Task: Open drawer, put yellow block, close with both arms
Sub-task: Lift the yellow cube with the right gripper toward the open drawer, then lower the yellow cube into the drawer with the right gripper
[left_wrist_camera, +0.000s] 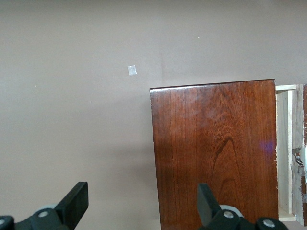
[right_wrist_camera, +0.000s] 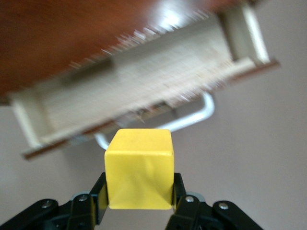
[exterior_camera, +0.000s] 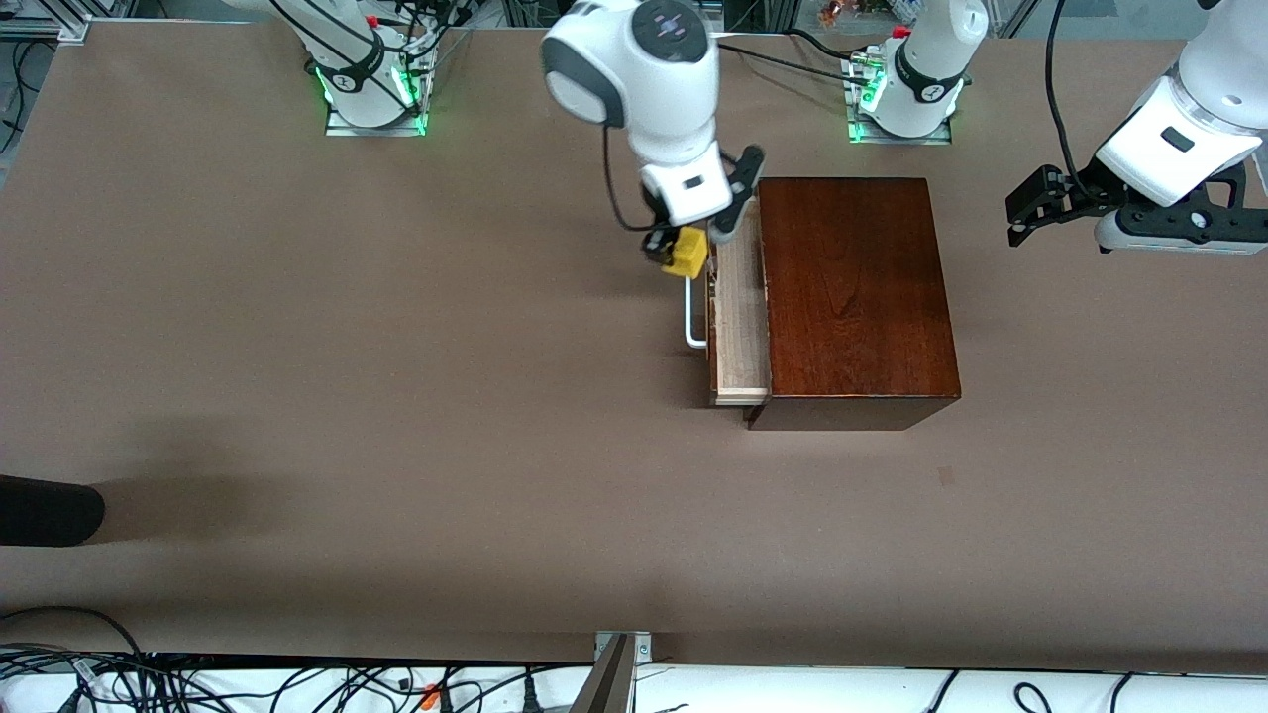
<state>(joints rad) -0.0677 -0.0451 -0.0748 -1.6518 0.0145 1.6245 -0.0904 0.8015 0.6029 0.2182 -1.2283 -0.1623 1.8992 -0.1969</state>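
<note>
The yellow block [exterior_camera: 686,252] is pinched in the right gripper [exterior_camera: 682,254], which hangs from a downward-bent arm over the white handle [exterior_camera: 691,319], just beside the pulled-out drawer [exterior_camera: 741,317]. The left gripper [exterior_camera: 1030,208] waits with fingers spread wide, in the air past the wooden box [exterior_camera: 854,297], toward the left arm's end of the table [exterior_camera: 297,347].

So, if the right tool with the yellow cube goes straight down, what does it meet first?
Probably the white bar handle of the open pale-wood drawer: the right tool, shut on the small yellow cube, hangs over it; depth is unclear.
</note>
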